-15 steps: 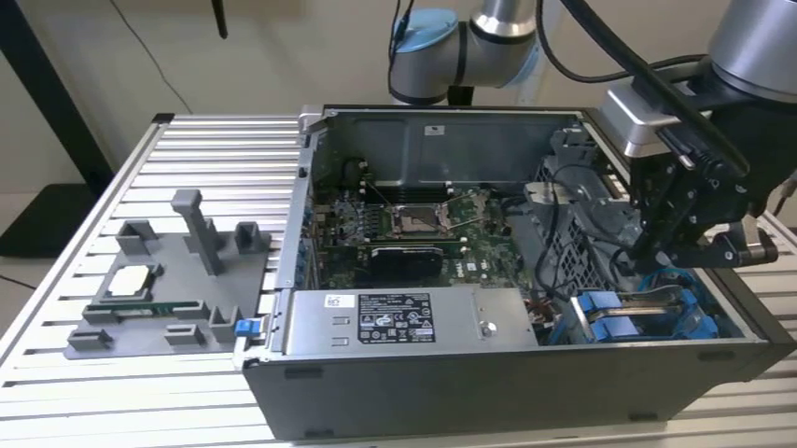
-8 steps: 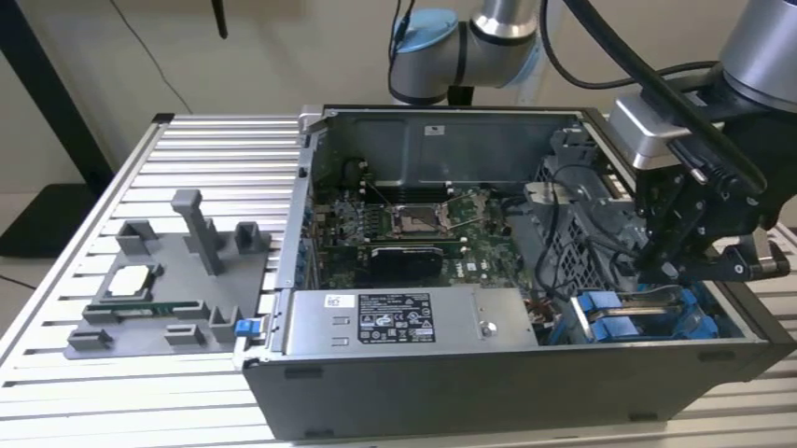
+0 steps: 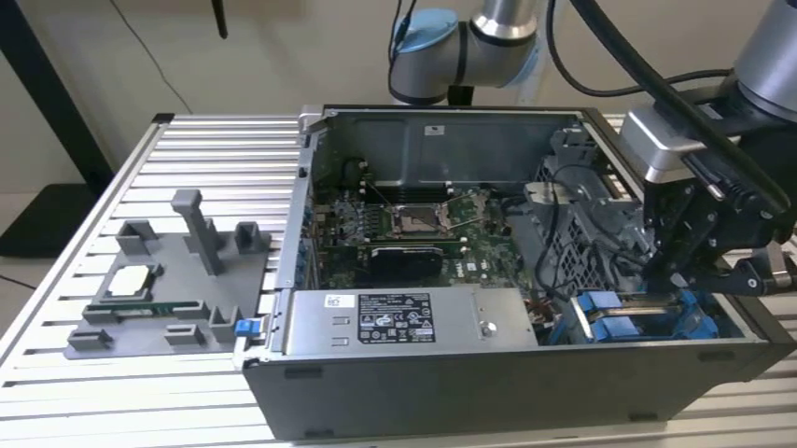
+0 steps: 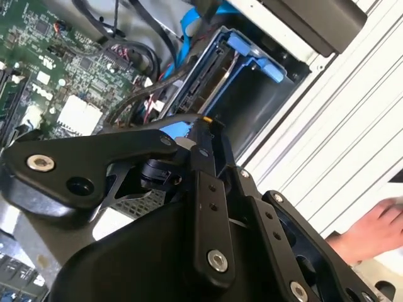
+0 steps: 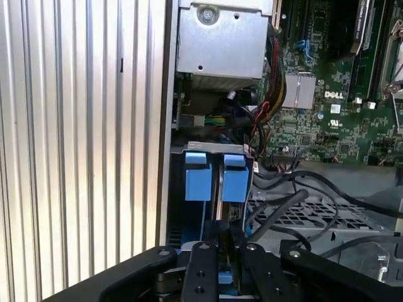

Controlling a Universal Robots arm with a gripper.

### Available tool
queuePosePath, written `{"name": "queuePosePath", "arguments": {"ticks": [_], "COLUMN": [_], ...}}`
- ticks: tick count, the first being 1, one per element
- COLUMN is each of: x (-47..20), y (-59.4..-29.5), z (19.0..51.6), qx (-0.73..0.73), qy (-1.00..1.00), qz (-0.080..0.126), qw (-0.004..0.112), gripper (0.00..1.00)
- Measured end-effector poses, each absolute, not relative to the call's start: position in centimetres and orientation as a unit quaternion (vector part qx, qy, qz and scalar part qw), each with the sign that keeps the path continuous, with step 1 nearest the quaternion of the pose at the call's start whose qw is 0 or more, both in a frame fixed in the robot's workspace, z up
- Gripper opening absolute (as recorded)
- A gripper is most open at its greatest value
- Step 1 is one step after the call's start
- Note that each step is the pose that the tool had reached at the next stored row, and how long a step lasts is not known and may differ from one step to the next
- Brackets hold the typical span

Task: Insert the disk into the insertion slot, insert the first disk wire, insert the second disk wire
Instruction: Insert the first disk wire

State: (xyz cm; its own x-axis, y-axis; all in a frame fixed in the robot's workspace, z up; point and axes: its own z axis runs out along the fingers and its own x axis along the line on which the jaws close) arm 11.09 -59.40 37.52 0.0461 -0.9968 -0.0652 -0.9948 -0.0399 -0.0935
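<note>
The disk (image 5: 218,189) stands edge-on in the insertion slot (image 5: 214,148), between the two blue tabs (image 5: 198,182) of its frame. In the second wrist view the disk's connector edge (image 4: 203,75) sits inside the blue frame (image 4: 252,51). My gripper (image 5: 225,238) hangs just over that edge, its fingers close together on a black disk wire (image 5: 277,204) that curves in from the case. Its pinched tip (image 4: 205,129) points at the bay. In the exterior view the gripper (image 3: 658,280) reaches into the case's corner at the slot (image 3: 629,322).
A grey power supply box (image 3: 405,322) lies beside the bay, with the motherboard (image 3: 412,224) behind it. Loose black cables (image 4: 126,56) crowd the space near the slot. A grey fixture (image 3: 174,280) stands on the slatted table outside the case. A person's hand (image 4: 371,228) rests on the table.
</note>
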Motion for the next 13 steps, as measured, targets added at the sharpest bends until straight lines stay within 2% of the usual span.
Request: {"name": "queuePosePath", "arguments": {"ticks": [13], "x": [14.2], "y": [-59.2], "z": [36.1], "qx": [-0.718], "qy": [0.693], "qz": [-0.005], "qw": [0.055], "gripper": [0.0]}}
